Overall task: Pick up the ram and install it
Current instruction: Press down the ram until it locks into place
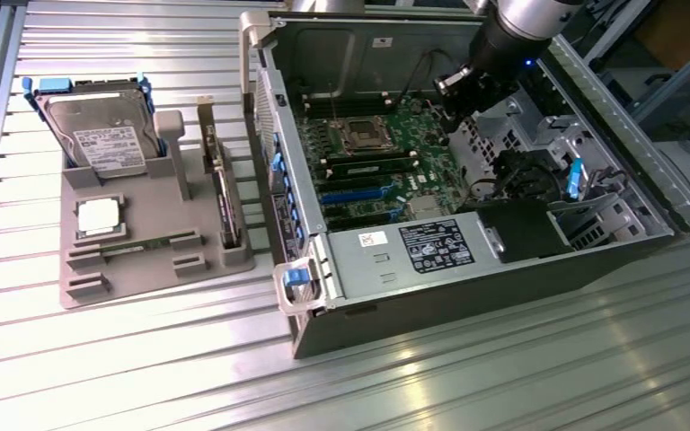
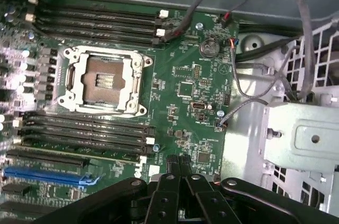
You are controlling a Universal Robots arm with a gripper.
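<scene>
- Gripper (image 1: 465, 90) hangs inside the open case (image 1: 632, 238), over the far corner of the motherboard (image 1: 423, 135); arm enters from above the case
- Jaws pressed together, tips touching, seen in the wrist view (image 2: 179, 161); nothing held between them
- Ram (image 1: 141, 245) lies outside the case, flat in a groove of the grey tray (image 1: 118, 296); well apart from the gripper; untouched
- Tray sits on the desk (image 1: 441, 377), just beside the case on the exterior view's left
- Also on the tray: hard drive (image 1: 100, 135) standing upright at the end away from the camera; silver CPU (image 1: 100, 215) lying flat between drive and ram; expansion card (image 1: 219, 180) on edge along the side nearest the case
- Inside the case: CPU socket (image 2: 103, 79) open, no chip in it; dark memory slots (image 2: 95, 20) on both sides of the socket; blue slot (image 2: 45, 175) beyond them
- A green stick (image 1: 369, 168) appears seated in one slot beside the socket; hard to tell more
- Black cables (image 2: 296, 38) run across the case's metal frame near the board edge
- Labelled power supply (image 1: 429, 247) fills the case's near end
</scene>
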